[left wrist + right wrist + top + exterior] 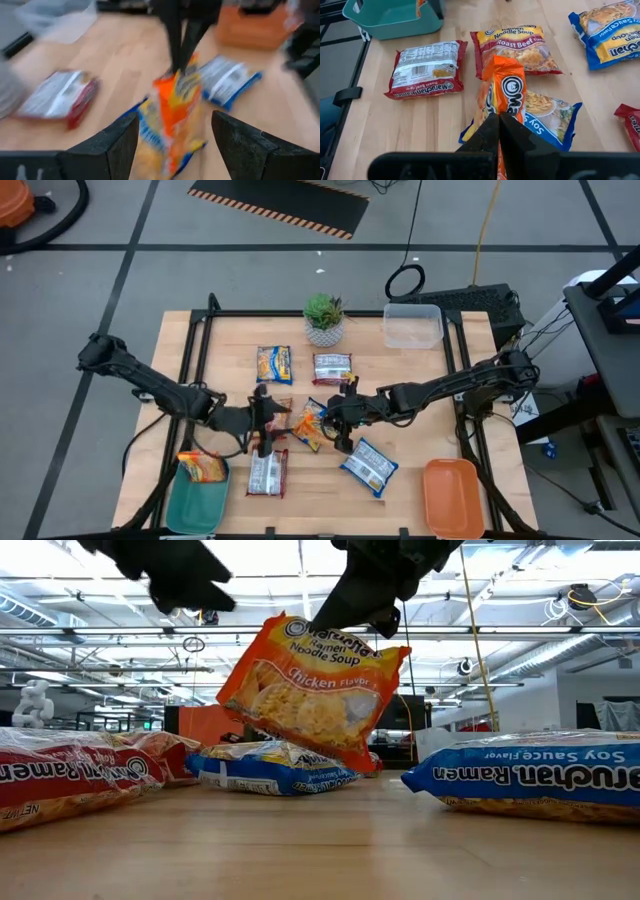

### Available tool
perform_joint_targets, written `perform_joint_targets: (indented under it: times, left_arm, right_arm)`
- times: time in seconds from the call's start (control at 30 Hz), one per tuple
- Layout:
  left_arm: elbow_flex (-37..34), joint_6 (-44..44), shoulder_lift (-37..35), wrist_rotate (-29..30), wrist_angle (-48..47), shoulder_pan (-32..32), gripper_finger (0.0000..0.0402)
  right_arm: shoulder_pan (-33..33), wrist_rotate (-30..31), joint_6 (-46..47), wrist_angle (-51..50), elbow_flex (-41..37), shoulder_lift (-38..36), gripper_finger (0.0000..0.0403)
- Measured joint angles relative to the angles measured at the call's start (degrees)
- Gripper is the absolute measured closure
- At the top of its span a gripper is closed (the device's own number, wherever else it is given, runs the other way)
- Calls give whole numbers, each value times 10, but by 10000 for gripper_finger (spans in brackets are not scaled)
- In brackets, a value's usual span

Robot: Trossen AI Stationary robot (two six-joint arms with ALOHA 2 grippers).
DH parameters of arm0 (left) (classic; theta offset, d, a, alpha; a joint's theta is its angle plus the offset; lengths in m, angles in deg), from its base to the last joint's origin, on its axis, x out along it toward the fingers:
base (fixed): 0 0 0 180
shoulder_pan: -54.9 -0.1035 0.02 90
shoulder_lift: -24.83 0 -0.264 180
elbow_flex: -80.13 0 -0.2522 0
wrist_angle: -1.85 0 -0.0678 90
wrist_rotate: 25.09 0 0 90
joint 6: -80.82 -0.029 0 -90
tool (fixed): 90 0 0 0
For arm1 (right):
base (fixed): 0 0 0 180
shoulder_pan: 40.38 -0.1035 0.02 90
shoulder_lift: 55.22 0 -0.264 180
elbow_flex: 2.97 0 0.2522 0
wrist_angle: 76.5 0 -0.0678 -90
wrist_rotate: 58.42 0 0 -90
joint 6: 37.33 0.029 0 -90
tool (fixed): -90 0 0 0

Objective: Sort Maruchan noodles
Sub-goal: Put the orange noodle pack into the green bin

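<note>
Sorting has barely begun, it seems: one packet (201, 468) lies in the teal tray (195, 503) beside the left end effector (262, 423), whose fingers gape empty. The right end effector (336, 418) pinches an orange chicken packet (313, 692) lifted off the table (420, 470); around it about six packets remain loose, and the orange tray (453, 496) holds nothing.

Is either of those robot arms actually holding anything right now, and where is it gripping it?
Yes. The right end effector pinches the orange chicken noodle packet by its top edge, lifted off the table. The left end effector is open, holding nothing.
</note>
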Motion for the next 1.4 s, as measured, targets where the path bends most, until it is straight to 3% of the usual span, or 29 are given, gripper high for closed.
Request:
perform_joint_targets:
  times: [0.3,0.6,0.73,0.8,0.9,1.0,1.17,1.4]
  left_arm:
    - [-92,-1,9,-124,191,-55,138]
    - [-106,4,80,-129,263,-64,42]
    - [-106,34,123,-130,262,-92,31]
    - [-107,38,141,-159,260,-107,30]
    - [-106,30,164,-227,298,-117,30]
    - [-106,19,181,-260,357,-115,32]
    - [-106,19,202,-241,408,-116,59]
    - [-106,11,208,-216,407,-118,139]
  right_arm:
    - [1,-15,0,-4,1,-3,403]
    - [5,-15,0,-3,1,-3,403]
    - [5,-15,0,-3,1,-3,403]
    - [5,-15,0,-3,1,-3,403]
    - [5,-15,0,-3,1,-3,403]
    - [5,-15,-1,-3,1,-3,403]
    - [5,-15,-5,-3,1,-3,403]
    - [5,-15,-5,-3,1,-3,403]
